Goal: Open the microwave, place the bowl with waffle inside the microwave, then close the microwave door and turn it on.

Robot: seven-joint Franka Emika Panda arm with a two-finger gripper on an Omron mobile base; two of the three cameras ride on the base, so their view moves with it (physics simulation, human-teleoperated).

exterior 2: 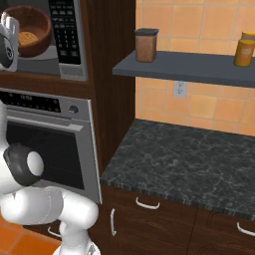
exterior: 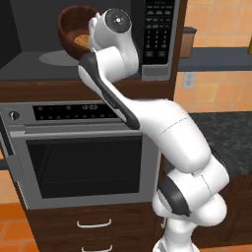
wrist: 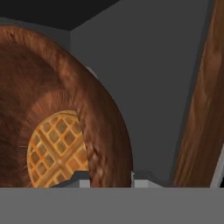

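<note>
Hand view looks closely along the gripper, whose two small light grey fingertips stand narrowly apart on either side of the wall of a round, dark reddish-brown, wooden-looking bowl, so the rim is pinched between them. Inside the bowl a golden-tan waffle piece with a square grid pattern lies against the bottom. Behind the bowl are the plain grey inner walls of the silver-grey built-in microwave, and a brown wooden cabinet edge runs down the right side. Left base view shows the white arm reaching up and forward, its wrist in front of the microwave, which stands open with no door across its front. The bowl hangs tilted, its open side turned toward the camera, held above a round grey turntable plate on the cavity floor and not resting on it. A black keypad panel sits at the microwave's right. Below is a silver wall oven with a dark window. Right base view shows the bowl in the cavity, beside a dark stone counter and a grey shelf carrying a brown canister and an orange jar.
</note>
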